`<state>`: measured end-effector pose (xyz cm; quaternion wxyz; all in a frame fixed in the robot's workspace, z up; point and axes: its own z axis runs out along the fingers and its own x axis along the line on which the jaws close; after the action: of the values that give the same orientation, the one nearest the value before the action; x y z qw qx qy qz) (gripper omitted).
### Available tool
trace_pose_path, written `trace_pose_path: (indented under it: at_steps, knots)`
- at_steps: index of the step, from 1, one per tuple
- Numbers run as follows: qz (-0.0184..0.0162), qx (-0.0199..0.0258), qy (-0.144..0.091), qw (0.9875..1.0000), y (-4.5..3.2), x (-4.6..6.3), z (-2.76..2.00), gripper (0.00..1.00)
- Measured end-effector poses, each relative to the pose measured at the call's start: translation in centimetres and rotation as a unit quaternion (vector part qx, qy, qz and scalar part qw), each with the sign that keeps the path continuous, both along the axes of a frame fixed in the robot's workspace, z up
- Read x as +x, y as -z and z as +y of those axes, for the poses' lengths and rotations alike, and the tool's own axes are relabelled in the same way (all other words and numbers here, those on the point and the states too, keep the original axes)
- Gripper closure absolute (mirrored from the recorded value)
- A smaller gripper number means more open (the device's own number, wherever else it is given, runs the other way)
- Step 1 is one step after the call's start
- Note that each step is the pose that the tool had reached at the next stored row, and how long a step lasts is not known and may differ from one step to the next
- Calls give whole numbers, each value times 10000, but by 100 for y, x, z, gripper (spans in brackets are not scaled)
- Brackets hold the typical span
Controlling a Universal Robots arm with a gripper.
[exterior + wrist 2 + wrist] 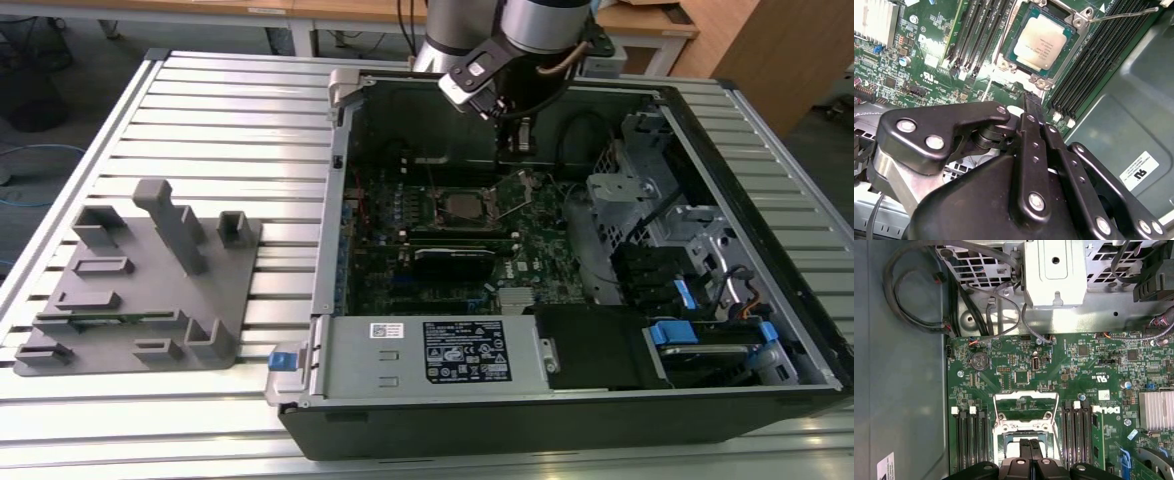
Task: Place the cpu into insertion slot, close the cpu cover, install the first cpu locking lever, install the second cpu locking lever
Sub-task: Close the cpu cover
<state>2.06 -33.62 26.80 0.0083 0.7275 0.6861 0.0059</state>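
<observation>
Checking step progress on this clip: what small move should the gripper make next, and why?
Probably nudge the cover down toward the chip. The chip already lies in its socket, the cover stands tilted open beside it, and the shut gripper hovers close to the cover.

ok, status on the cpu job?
Pincer shut, hanging close to the raised cpu cover. Cpu seated in insertion slot. Locking lever swung out, unlatched.

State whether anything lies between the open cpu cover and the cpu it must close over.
Nothing visible does: the cpu lies bare in the insertion slot, with the cpu cover swung open beside it.
</observation>
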Motion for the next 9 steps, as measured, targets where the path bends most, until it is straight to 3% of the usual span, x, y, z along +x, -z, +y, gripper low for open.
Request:
trace_pose_path:
  at_steps: [9]
  knots:
    - [0,0,0,10000,0,8,0,89]
